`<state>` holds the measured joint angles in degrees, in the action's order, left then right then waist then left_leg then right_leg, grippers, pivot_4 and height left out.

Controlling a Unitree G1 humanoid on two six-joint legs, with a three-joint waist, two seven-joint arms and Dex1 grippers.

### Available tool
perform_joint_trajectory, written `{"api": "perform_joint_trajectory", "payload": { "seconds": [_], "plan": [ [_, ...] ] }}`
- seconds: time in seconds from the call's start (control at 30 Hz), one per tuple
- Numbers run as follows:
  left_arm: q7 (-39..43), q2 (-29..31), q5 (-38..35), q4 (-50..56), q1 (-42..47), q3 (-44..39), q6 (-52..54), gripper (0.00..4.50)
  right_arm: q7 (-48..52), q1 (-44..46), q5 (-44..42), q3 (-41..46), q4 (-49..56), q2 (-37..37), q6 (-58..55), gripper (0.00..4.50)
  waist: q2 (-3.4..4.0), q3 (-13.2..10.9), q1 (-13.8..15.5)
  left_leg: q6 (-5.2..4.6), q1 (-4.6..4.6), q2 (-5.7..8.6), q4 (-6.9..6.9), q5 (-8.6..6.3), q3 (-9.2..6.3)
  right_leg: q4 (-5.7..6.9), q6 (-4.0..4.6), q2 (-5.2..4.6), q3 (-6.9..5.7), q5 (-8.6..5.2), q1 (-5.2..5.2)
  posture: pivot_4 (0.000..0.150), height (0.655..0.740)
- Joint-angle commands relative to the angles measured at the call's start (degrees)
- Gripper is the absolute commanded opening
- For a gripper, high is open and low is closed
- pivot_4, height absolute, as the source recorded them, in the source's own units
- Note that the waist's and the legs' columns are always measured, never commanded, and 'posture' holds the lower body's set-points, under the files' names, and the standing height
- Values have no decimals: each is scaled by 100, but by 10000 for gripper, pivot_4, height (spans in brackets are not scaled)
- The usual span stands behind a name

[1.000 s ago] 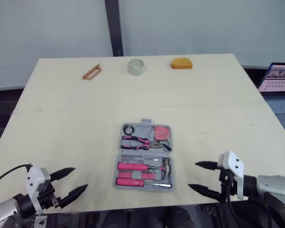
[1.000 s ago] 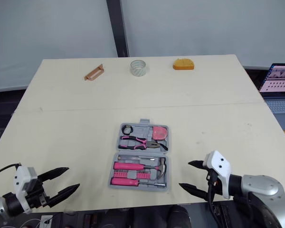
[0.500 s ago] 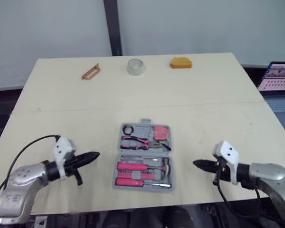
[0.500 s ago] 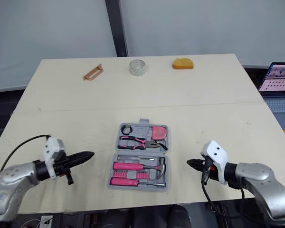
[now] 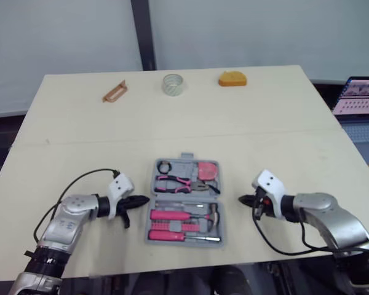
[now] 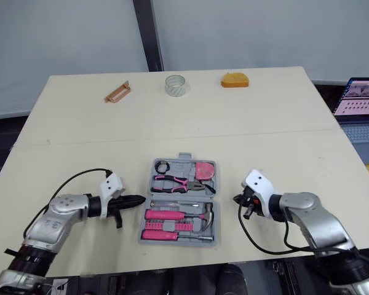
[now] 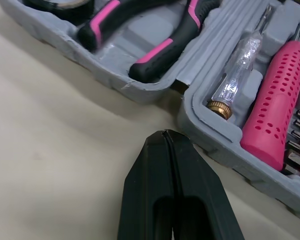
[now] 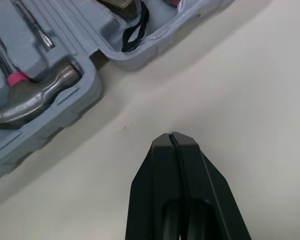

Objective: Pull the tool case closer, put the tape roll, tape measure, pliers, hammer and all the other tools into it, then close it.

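Beside the partly cropped tool case [image 7: 197, 112], left gripper [image 7: 165, 133], jaws together.

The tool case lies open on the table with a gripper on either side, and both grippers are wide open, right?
Not quite: both are shut. The wrist views show the left gripper and the right gripper each with fingers pressed together. The rest holds: the tool case lies open on the table, a gripper on either side.
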<state>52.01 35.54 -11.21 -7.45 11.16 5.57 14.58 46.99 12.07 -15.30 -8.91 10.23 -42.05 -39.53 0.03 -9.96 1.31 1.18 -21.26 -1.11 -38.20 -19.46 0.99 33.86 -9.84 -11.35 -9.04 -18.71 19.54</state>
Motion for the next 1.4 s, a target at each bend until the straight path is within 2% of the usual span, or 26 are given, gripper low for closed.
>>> {"api": "perform_joint_trajectory", "payload": {
  "seconds": [0.03, 0.9, 1.4],
  "plan": [
    [-97, -115, 133, -125, 48, 26, -182, 367, -49, 122, 81, -40, -49, 91, 15, 0, 0, 0, 0, -1, 1, 0, -1, 1, 1, 0, 0, 0, 1, 0, -1, 1500, 7400],
    [-299, -615, 339, -188, 237, 111, -194, 367, 30, 469, 200, -544, -57, 652, -201, 0, 0, 0, 14, 0, 3, 1, -5, 3, 1, 6, -1, -2, 1, 1, -3, 1500, 7400],
    [-267, -552, 258, 993, -433, 228, 451, 367, 188, 322, 73, -552, 323, 493, -345, 0, 0, 0, 5, 0, 3, 0, -3, 3, 1, 5, -1, -2, 2, 1, -2, 1500, 7400]
  ]
}}
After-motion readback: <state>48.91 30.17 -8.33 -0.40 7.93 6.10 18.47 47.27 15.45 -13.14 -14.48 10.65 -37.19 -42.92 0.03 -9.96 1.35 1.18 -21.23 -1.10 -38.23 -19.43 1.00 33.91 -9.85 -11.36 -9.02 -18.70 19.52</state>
